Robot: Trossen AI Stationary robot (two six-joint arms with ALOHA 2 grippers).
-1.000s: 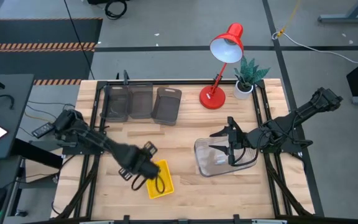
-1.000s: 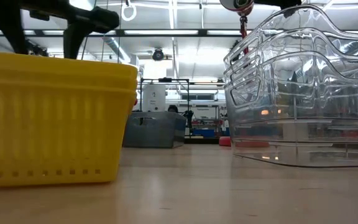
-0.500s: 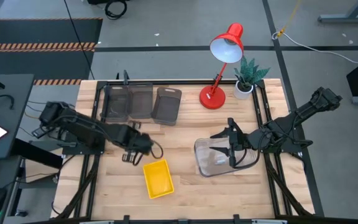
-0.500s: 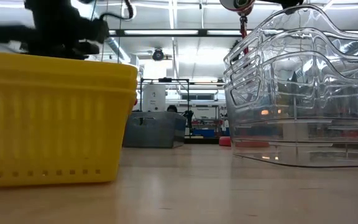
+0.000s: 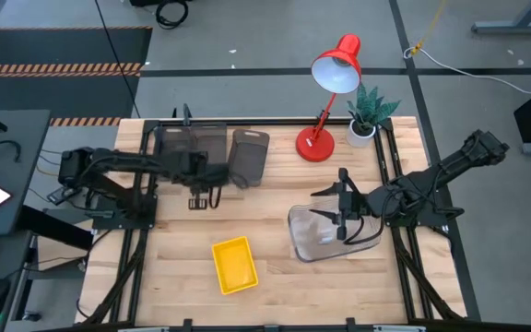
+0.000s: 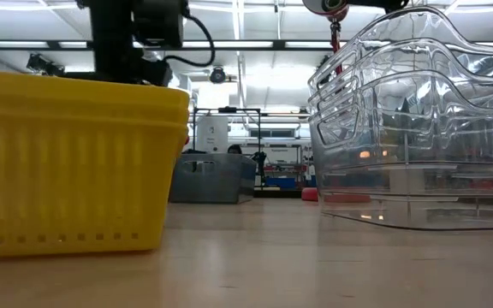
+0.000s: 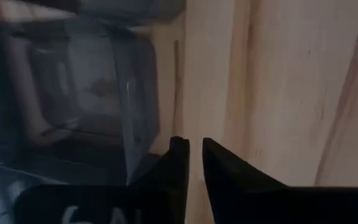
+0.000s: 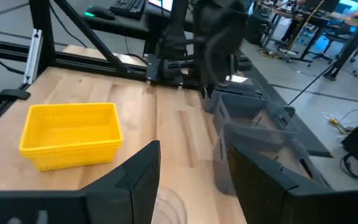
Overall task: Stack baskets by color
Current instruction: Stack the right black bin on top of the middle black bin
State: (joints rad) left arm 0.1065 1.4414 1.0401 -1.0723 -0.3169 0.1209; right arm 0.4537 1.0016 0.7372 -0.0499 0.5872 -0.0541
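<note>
- Right now, your left pincer (image 5: pixel 205 195) hangs over bare counter (image 5: pixel 275 189) toward 10 o'clock, just on the near side of the row of smoky dark-grey baskets (image 5: pixel 210 149).
- From the left wrist view, its fingers (image 7: pixel 178 163) are almost clenched, with only a thin slit between them and nothing in it. One grey basket's translucent wall (image 7: pixel 86 106) sits just beside the tips, and you cannot tell whether they touch.
- You have three grey baskets lying side by side along the far edge, at about 11 o'clock. The one toward the middle (image 5: pixel 247 157) is turned slightly out of line.
- Your yellow basket (image 5: pixel 233 265) rests alone on the near side at about 7 o'clock, well apart from both pincers. In the low view it fills the foreground (image 6: pixel 75 162).
- The nested stack of clear baskets (image 5: pixel 335 242) sits at about 4 o'clock. The low view shows several rims, one inside another (image 6: pixel 418 128).
- Your right pincer (image 5: pixel 328 210) is over the inner, far edge of that clear stack, released, with its fingers (image 8: pixel 143 168) about half open. You cannot tell whether they touch the clear plastic.
- A red desk lamp (image 5: pixel 325 92) and a small potted plant (image 5: pixel 367 115) stand at the far edge, at about 1 o'clock.
</note>
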